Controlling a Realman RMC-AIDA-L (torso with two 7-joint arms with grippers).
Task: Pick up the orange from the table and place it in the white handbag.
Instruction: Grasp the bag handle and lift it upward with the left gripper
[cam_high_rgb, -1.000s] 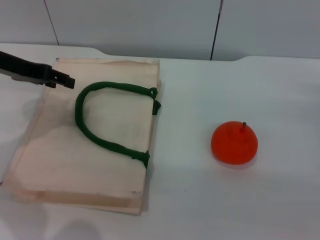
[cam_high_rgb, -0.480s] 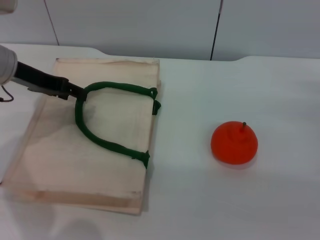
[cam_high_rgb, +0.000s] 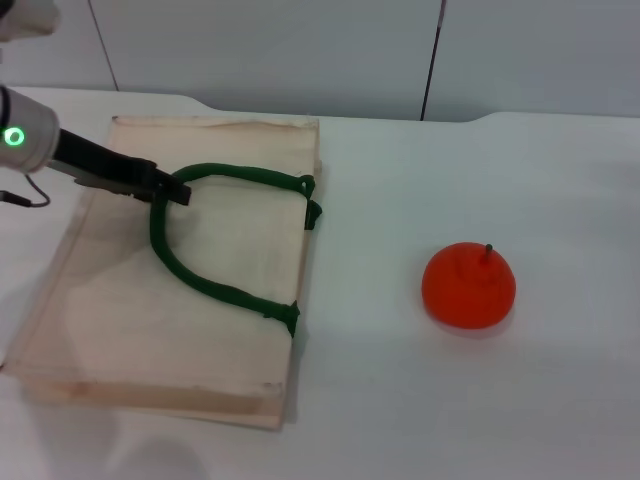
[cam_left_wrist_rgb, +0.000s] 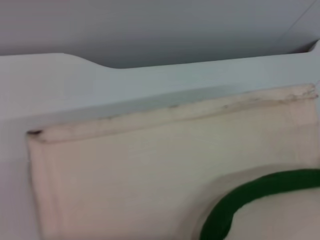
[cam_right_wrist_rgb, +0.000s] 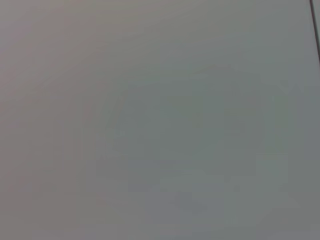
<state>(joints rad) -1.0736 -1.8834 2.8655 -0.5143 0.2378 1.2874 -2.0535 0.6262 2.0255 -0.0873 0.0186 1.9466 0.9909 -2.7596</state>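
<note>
The left gripper, fingers' state unclear, is touching the green handle of the white handbag; the orange is sitting toward the desk's right edge.

Behind my work surface I see a pale grey wall made of flat panels. Two thin seams divide it: a light one toward my left and a dark one toward my right, both slightly slanted. The light is soft and even, with only faint shadows, and my right wrist camera shows only a plain grey surface with one dark line at its edge.
</note>
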